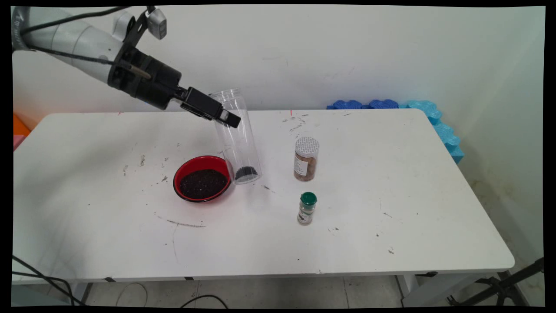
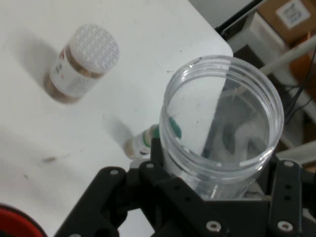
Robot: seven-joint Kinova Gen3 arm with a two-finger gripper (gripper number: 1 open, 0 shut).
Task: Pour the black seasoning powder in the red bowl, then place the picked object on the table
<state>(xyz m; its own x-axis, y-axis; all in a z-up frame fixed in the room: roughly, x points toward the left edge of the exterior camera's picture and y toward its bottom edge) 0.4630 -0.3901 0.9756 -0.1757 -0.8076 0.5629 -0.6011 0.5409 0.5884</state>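
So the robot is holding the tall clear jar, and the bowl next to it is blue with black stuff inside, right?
Almost. The end effector does grip the tall clear jar, and the bowl next to it does hold black stuff, but the bowl is red, not blue. The main view shows its red rim plainly.

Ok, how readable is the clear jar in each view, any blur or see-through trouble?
Main view: clear jar sharp, tilted, dark grains at its bottom, gripper at its upper part. Hand view: jar close and slightly soft; the green-capped bottle shows partly through its wall; the white-lidded spice jar is a little blurred.
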